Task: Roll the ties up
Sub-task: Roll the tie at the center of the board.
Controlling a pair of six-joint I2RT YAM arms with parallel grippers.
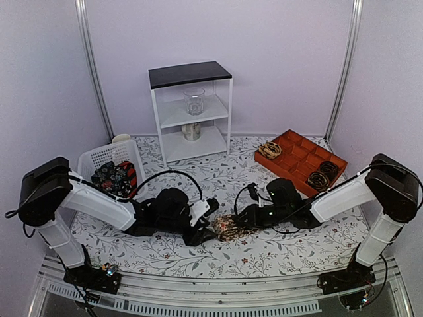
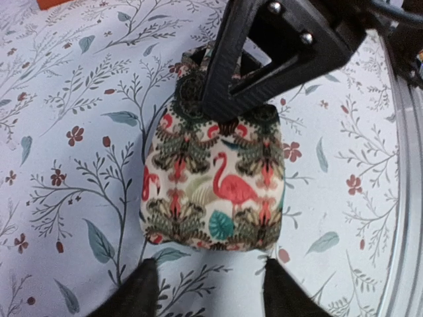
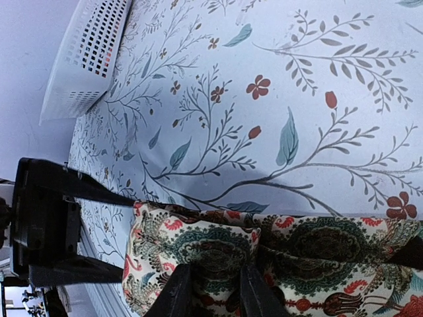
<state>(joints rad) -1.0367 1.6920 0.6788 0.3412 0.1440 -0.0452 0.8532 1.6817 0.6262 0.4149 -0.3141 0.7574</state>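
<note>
The rolled flamingo-print tie (image 1: 230, 226) lies on the tablecloth (image 1: 277, 254), right of the white basket (image 1: 99, 157) and nearer the arms. The right gripper (image 3: 210, 290) pinches its fabric on the side away from the basket. The left gripper (image 2: 208, 290), on the basket side, stands open and clear of it.

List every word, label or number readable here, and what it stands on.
No text can be read.
The rolled tie carries only a flamingo and leaf pattern, no lettering.
The tablecloth shows only floral print.
The tin on the white shelf is too small to show any label.
</note>
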